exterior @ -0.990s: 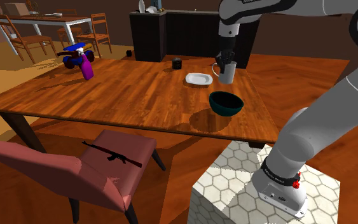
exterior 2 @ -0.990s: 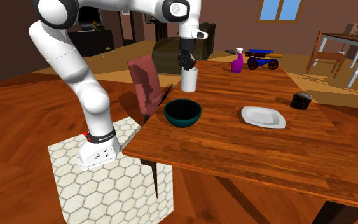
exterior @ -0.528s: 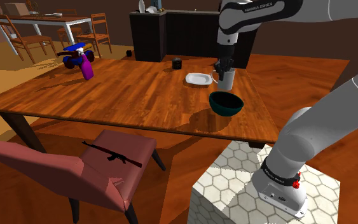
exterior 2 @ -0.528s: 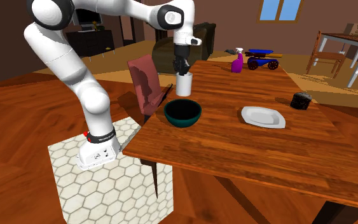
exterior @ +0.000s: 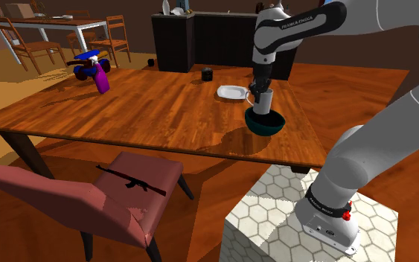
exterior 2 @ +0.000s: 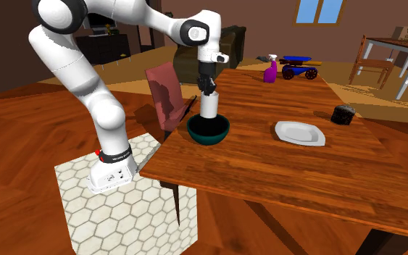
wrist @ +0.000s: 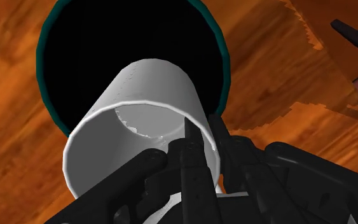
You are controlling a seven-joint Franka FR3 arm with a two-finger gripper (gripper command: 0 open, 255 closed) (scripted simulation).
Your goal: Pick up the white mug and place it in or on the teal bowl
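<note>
"Above the teal bowl [exterior: 264, 123], near the tabletop's [exterior: 163, 112] edge by the stand, the white mug [exterior: 264, 99] hangs upright, its base about level with the rim."

"So the pick-up is done?"

"It appears so. The hand [exterior: 260, 90] clamps the mug's wall, one finger inside, one outside."

"What remains?"

"Probably a little lowering, then letting go and backing off. Whether the base touches the bowl's inside cannot be told; the wrist view only shows the mug off-centre over the dark hollow."

"Anything close by?"

"A white plate [exterior: 231, 92] sits just beyond the bowl, apart from it."
</note>
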